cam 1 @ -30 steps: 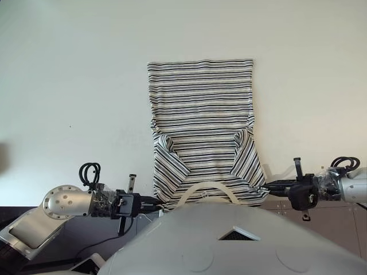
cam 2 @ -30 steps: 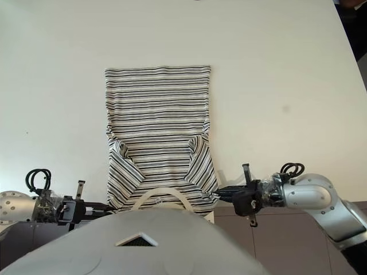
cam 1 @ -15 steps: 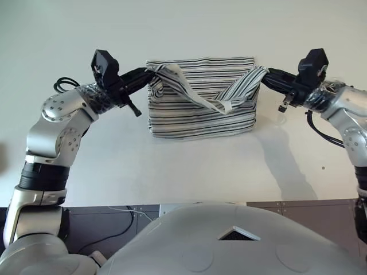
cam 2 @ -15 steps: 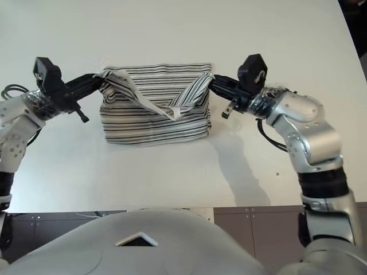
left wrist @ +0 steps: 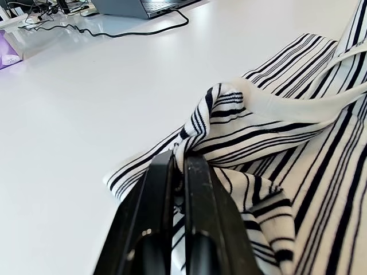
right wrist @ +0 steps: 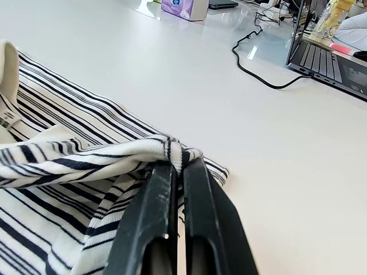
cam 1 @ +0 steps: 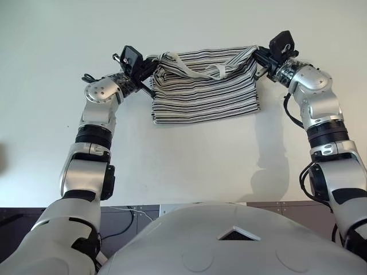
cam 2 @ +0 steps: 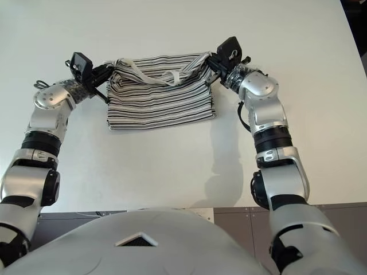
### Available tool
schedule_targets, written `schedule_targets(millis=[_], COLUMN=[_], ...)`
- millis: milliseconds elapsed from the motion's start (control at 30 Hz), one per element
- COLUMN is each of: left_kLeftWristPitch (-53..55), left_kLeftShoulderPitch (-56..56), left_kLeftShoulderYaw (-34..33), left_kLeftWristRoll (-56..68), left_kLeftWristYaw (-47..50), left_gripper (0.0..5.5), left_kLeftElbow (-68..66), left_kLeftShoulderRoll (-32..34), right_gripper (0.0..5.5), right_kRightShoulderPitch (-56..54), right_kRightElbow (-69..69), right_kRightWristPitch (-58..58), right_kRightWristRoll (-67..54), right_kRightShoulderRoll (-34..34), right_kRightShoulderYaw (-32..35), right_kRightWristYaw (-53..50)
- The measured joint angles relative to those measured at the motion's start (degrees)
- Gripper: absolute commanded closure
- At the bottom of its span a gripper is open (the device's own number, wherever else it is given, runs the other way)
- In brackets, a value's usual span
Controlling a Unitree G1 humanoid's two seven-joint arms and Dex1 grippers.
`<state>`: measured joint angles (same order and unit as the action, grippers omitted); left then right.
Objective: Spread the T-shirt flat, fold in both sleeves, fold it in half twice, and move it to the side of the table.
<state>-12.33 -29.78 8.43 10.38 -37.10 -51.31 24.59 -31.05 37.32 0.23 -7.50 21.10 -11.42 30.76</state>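
Left claw point(cam 1: 150, 67) and right claw point(cam 1: 256, 55) each clench a far shirt point(cam 1: 203, 94) corner at 12 o'clock. Surface point(cam 1: 189, 166) stretches widest toward 6 o'clock.

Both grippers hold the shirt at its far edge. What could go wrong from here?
The left gripper and right gripper each pinch only a small bunch of the T-shirt, so a corner might slip out. The collar edge sags loose between them and could land wrinkled, leaving the fold uneven.
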Motion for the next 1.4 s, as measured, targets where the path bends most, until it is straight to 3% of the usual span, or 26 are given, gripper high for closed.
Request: schedule_targets(millis=[67,300,467,633,900,1100,1233,1400], left_kLeftWristPitch=[-1.7,-5.32,-6.56,-4.25,-10.37,-11.14,-11.68,-11.31], left_kLeftShoulderPitch=[-2.08,-4.5,-6.89,-9.56,-10.63,-11.39,-9.64,-1.56], left_kLeftShoulderYaw=[-1.47,-2.49,-3.67,-5.89,-4.26,-4.25,-7.6,-12.74], left_kLeftWristRoll=[-1.1,-6.24,-9.16,-10.21,-14.79,-18.15,-15.31,-9.45], left_kLeftWristYaw=[1.53,6.62,14.27,19.42,14.47,22.42,25.04,26.65], left_gripper=[5.35,4.17,4.13,4.13,4.13,4.13,4.13,4.13], left_kLeftElbow=[-3.92,-12.35,-16.56,-20.25,-19.76,-19.11,-15.76,-3.49], left_kLeftShoulderRoll=[-0.97,-3.65,-4.97,-5.2,-4.92,0.98,0.31,-3.73], right_gripper=[5.4,4.12,3.34,3.34,3.34,3.34,3.34,3.34], right_kRightShoulderPitch=[-1.1,-7.44,-11.43,-15.42,-16.89,-18.81,-19.28,-19.64], right_kRightElbow=[4.65,19.61,26.26,33.82,33.64,34.23,37.15,37.18], right_kRightWristPitch=[-1.41,-7.83,-8.95,-7.39,-13.82,-15.48,-11.61,-12.25], right_kRightWristRoll=[1.8,7.38,8.03,10.11,14.21,20.67,25.86,32.18], right_kRightShoulderRoll=[-1.66,-5.65,-7.13,-7.94,-7.09,-7.57,-6.63,0.67], right_kRightShoulderYaw=[0.01,1.16,3.6,4.73,4.69,-0.25,-3.63,-9.15], right_kRightWristYaw=[-0.85,-7.25,-10.09,-13.3,-15.7,-12.3,-15.19,-11.16])
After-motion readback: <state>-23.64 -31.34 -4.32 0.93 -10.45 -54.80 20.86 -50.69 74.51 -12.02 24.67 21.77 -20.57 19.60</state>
